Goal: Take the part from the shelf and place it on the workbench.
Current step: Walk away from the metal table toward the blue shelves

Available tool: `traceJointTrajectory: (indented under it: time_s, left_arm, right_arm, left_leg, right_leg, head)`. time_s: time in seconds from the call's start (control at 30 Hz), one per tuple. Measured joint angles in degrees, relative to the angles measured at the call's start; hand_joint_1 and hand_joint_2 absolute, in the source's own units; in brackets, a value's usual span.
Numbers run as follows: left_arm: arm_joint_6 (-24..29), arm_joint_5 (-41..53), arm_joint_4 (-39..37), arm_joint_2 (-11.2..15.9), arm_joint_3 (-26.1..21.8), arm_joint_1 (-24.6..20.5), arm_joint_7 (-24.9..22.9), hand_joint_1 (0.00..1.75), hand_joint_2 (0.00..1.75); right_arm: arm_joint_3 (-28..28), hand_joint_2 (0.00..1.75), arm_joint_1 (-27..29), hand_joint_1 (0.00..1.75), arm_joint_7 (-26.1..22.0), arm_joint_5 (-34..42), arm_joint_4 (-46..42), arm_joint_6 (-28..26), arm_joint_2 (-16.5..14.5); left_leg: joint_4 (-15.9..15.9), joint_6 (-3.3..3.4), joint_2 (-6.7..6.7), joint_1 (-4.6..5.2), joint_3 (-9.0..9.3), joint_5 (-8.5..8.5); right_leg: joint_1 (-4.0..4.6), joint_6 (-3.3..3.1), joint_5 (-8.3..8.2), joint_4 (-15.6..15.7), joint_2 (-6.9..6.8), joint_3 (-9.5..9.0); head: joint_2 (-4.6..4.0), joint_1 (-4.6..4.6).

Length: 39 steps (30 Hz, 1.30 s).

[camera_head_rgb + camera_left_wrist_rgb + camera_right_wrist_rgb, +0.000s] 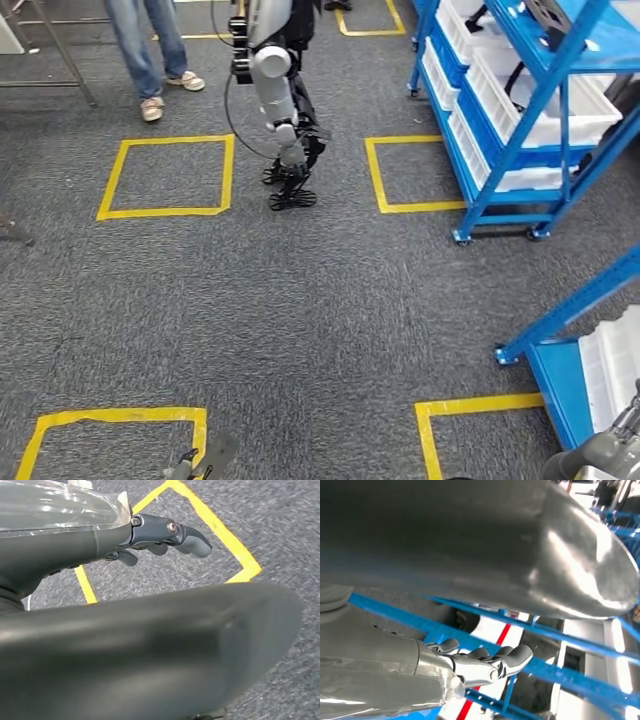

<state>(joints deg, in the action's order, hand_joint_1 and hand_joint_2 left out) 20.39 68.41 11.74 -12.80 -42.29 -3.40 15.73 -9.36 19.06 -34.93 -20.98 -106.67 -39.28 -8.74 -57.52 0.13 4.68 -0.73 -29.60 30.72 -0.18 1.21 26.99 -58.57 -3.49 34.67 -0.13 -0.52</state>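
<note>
Black cabled piece (519, 78) lying in a white bin (543, 100) on the blue shelf (521, 150), well apart from the fingers of both hands; cannot tell whether it is the part itself. More white bins stacked on the levels around it, another dark shape in the top one, too cut off to make out.

Left hand (151, 532) hanging low, fingers (192, 540) released and stretched nearly straight, grasping nothing. Clear wrap taped over the cover behind them. Past the fingertips, grey carpet (286, 525) and the corner of a yellow tape square (241, 565).

Right hand (482, 667) likewise slack, fingers (516, 655) slightly curved, close together, holding nothing. Just beyond those fingertips, blue rails (561, 632) crossing white bin walls, a red stripe (501, 635) between two of the rails.

Seen from the head: a second blue rack (566, 385) with a white bin nearest the right arm. Farther off from both sets of fingers, more yellow squares (170, 175) taped on the carpet, another robot (283, 100) standing between two of them, silver limbs and dark feet. Beside it, a person's legs (151, 45) in jeans and pale shoes.
</note>
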Motion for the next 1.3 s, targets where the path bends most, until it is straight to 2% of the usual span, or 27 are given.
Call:
traceJointTrajectory:
  time_s: [0.07,0.13,0.17,0.23,0.27,0.3,0.33,0.37,0.43,0.47,0.5,0.57,0.6,0.67,0.7,0.73,0.77,0.8,0.83,0.9,0.97,1.0,1.03,1.1,1.17,1.23,1.3]
  left_arm:
    - [0.0,0.0,0.0,-0.1,0.0,-0.2,0.0,0.0,0.0]
    - [0.0,0.0,0.0,-0.1,0.0,-0.3,0.0,0.0,0.0]
    - [0.0,0.0,0.0,-0.2,0.0,-0.4,0.1,0.0,0.0]
    - [0.0,0.0,0.0,-0.2,0.0,-0.2,0.1,0.0,0.0]
    - [-0.1,0.0,0.0,-0.2,0.0,-0.1,0.1,0.0,0.0]
    - [-0.1,0.0,0.0,-0.2,0.0,0.0,0.0,0.0,0.0]
    - [-0.1,0.0,0.0,-0.1,0.0,0.1,0.0,0.0,0.0]
    - [-0.1,0.0,0.0,-0.1,0.0,0.1,0.1,0.0,0.0]
    - [-0.1,0.0,0.0,-0.1,0.0,0.1,0.1,0.0,0.0]
    - [-0.1,0.0,0.0,-0.1,0.0,0.1,0.1,0.0,0.0]
    - [-0.2,0.0,0.0,-0.1,0.0,0.1,0.1,0.0,0.0]
    - [-0.2,0.0,0.0,-0.1,-0.1,-0.1,0.1,0.0,0.0]
    - [-0.2,0.1,0.0,-0.2,-0.1,-0.2,0.1,0.0,0.0]
    - [-0.2,0.1,0.0,-0.2,-0.1,-0.3,0.1,0.0,0.0]
    - [-0.2,0.2,0.0,-0.2,-0.1,-0.3,0.1,0.0,0.0]
    - [-0.2,0.2,0.0,-0.2,-0.1,-0.1,0.1,0.0,0.0]
    - [-0.2,0.1,0.0,-0.2,-0.1,0.0,0.1,0.0,0.0]
    - [-0.2,0.1,0.0,-0.2,-0.1,0.0,0.1,0.0,0.0]
    - [-0.2,0.1,0.0,-0.2,-0.1,0.0,0.1,0.0,0.0]
    - [-0.2,0.1,0.0,-0.2,-0.1,0.0,0.1,0.0,0.0]
    - [-0.2,0.2,0.0,-0.3,-0.1,-0.1,0.1,0.0,0.0]
    - [-0.2,0.2,0.0,-0.3,-0.1,-0.1,0.0,0.0,0.0]
    - [-0.3,0.2,0.0,-0.3,-0.1,-0.1,0.0,0.0,0.0]
    - [-0.3,0.2,0.0,-0.4,-0.1,-0.3,0.0,0.0,0.0]
    - [-0.3,0.2,0.0,-0.4,-0.1,-0.4,0.0,0.0,0.0]
    - [-0.3,0.1,0.0,-0.4,-0.1,-0.3,0.0,0.0,0.0]
    - [-0.3,0.1,0.0,-0.4,-0.2,0.0,-0.1,0.0,0.0]
  right_arm:
    - [0.1,0.0,0.1,0.0,0.0,0.0,0.0,0.0,0.0]
    - [0.1,0.0,0.1,0.0,0.0,0.0,-0.1,0.0,0.0]
    - [0.1,0.0,0.0,0.0,0.0,0.0,-0.1,0.0,-0.1]
    - [0.1,0.0,-0.1,0.0,0.0,-0.1,-0.1,0.0,-0.1]
    - [0.1,0.0,-0.1,0.0,0.0,-0.1,-0.1,0.0,-0.1]
    - [0.2,0.0,-0.1,0.0,0.0,-0.1,-0.1,0.0,-0.1]
    - [0.2,0.0,-0.1,0.0,0.0,-0.1,-0.1,0.0,-0.1]
    - [0.2,0.0,-0.1,0.0,0.0,-0.1,-0.1,0.0,-0.1]
    - [0.2,0.0,-0.1,0.0,0.0,-0.1,-0.1,0.0,-0.1]
    - [0.2,0.0,-0.1,0.0,0.0,-0.1,0.0,0.0,-0.1]
    - [0.2,0.0,-0.1,0.0,0.0,-0.2,0.0,0.0,-0.1]
    - [0.2,0.0,0.1,0.0,0.0,-0.2,0.0,0.0,-0.1]
    - [0.2,0.0,0.2,0.0,0.0,-0.3,0.0,0.0,-0.1]
    - [0.2,0.0,0.1,0.0,0.0,-0.4,-0.1,0.0,-0.1]
    - [0.2,0.0,0.1,0.0,0.0,-0.4,-0.1,0.0,-0.1]
    - [0.2,0.0,0.0,0.0,0.0,-0.4,-0.1,0.0,-0.1]
    - [0.2,0.0,0.0,0.0,0.0,-0.5,-0.1,0.0,-0.1]
    - [0.2,0.0,0.1,0.0,0.0,-0.5,-0.1,0.0,-0.1]
    - [0.2,0.0,0.2,0.0,0.0,-0.5,-0.1,0.0,0.0]
    - [0.2,0.0,0.3,0.0,0.0,-0.6,-0.1,0.0,0.0]
    - [0.2,0.0,0.2,0.0,0.0,-0.7,-0.1,0.0,0.0]
    - [0.2,0.0,0.2,0.0,0.0,-0.7,-0.1,0.0,0.0]
    - [0.2,0.0,0.2,0.0,0.0,-0.7,-0.1,0.0,0.0]
    - [0.2,0.0,0.4,0.0,0.0,-0.8,-0.2,0.0,0.0]
    - [0.2,0.0,0.4,0.0,0.0,-0.8,-0.3,0.0,-0.1]
    - [0.1,0.0,0.3,0.0,0.0,-0.9,-0.3,0.0,-0.1]
    - [0.1,0.0,0.4,0.0,0.1,-0.9,-0.2,0.0,-0.2]
  left_leg:
    - [0.2,-0.72,0.69,-0.14,0.45,0.37]
    - [-1.2,-1.14,-0.54,-0.4,0.28,1.67]
    - [-3.6,-1.19,-1.73,-0.46,-0.76,3.13]
    - [-11.5,-1.05,-3.59,-0.38,-4.79,6.59]
    - [-15.1,-1.0,-3.91,-0.32,-6.87,7.6]
    - [-16.9,-0.89,-4.07,-0.28,-8.25,7.48]
    - [-16.5,-0.72,-4.21,-0.26,-8.63,6.15]
    - [-13.9,-0.5,-4.53,-0.25,-7.97,3.8]
    - [-6.2,-0.12,-6.95,-0.44,-5.41,-0.95]
    - [-3.4,-0.04,-8.27,-0.53,-4.36,-2.14]
    - [-1.9,0.02,-9.29,-0.55,-3.82,-2.45]
    - [-1.4,0.28,-8.98,-0.43,-3.48,-2.11]
    - [-1.1,0.54,-8.39,-0.45,-3.31,-2.15]
    - [-0.7,1.13,-6.89,-0.6,-2.82,-2.13]
    - [-0.6,1.39,-6.06,-0.56,-2.56,-1.99]
    - [-0.6,1.58,-5.17,-0.49,-2.37,-1.79]
    - [-0.6,1.67,-4.3,-0.44,-2.21,-1.58]
    - [-0.6,1.68,-3.5,-0.41,-2.04,-1.36]
    - [-0.6,1.62,-2.78,-0.4,-1.81,-1.13]
    - [-0.6,1.36,-1.55,-0.4,-1.08,-0.56]
    - [-0.5,0.83,-0.53,-0.23,-0.36,0.04]
    - [-0.5,0.53,-0.05,-0.14,-0.14,0.26]
    - [-0.4,0.22,0.49,-0.08,0.02,0.42]
    - [-0.2,-0.37,1.16,-0.17,0.54,0.81]
    - [-2.1,-0.72,-0.7,-0.3,0.05,2.4]
    - [-8.8,-0.81,-3.25,-0.37,-3.25,5.56]
    - [-15.5,-0.91,-3.94,-0.36,-7.27,7.28]
  right_leg:
    - [0.23,-0.95,0.12,0.1,1.14,0.01]
    - [0.09,-1.77,0.08,0.6,2.26,-0.4]
    - [-0.04,-2.16,0.06,0.8,2.83,-0.65]
    - [0.06,-2.65,0.24,0.8,4.12,-0.85]
    - [0.14,-2.78,0.33,0.8,4.91,-0.96]
    - [0.21,-2.86,0.43,0.8,5.77,-1.11]
    - [0.25,-2.86,0.54,0.8,6.66,-1.32]
    - [0.27,-2.82,0.68,0.8,7.57,-1.6]
    - [0.3,-2.49,1.1,0.6,9.22,-1.97]
    - [0.24,-2.24,1.26,0.5,9.95,-1.94]
    - [0.15,-1.91,1.35,0.4,10.58,-1.79]
    - [-0.14,-1.18,1.34,0.4,11.83,-1.49]
    - [-0.12,-0.84,1.53,0.3,11.5,-1.42]
    - [0.04,-0.23,3.31,-2.4,8.58,-0.21]
    - [0.04,0.05,4.89,-5.4,6.51,1.25]
    - [-0.06,0.36,6.55,-9.3,5.17,3.21]
    - [-0.22,0.65,7.7,-12.8,4.52,5.09]
    - [-0.38,0.9,7.99,-14.9,4.19,6.37]
    - [-0.49,1.06,7.12,-14.9,3.95,6.55]
    - [-0.52,0.98,3.0,-8.5,2.73,3.66]
    - [0.11,0.29,0.42,-1.8,0.18,0.3]
    - [0.46,-0.14,0.18,-0.2,-0.64,-0.42]
    - [0.8,-0.54,0.53,0.0,-0.77,-0.47]
    - [0.78,-1.26,0.45,0.4,0.48,-0.55]
    - [0.4,-1.98,0.23,1.2,1.73,-1.09]
    - [0.18,-2.46,0.22,1.4,3.07,-1.39]
    - [0.18,-2.62,0.37,1.3,4.76,-1.49]
  head:
    - [0.0,-0.02]
    - [0.0,-0.09]
    - [0.0,-0.17]
    - [0.0,-0.33]
    - [0.0,-0.35]
    - [0.0,-0.37]
    - [0.0,-0.37]
    - [0.0,-0.37]
    - [0.0,-0.35]
    - [0.0,-0.34]
    - [0.0,-0.31]
    - [0.0,-0.33]
    - [0.0,-0.31]
    - [0.0,-0.09]
    - [0.0,0.03]
    - [0.0,0.13]
    - [0.0,0.13]
    - [0.0,0.13]
    - [0.0,0.13]
    - [0.0,0.13]
    - [0.0,0.12]
    - [0.0,0.1]
    - [0.0,0.08]
    - [0.0,0.05]
    - [0.0,-0.02]
    - [0.0,-0.18]
    - [0.0,-0.27]
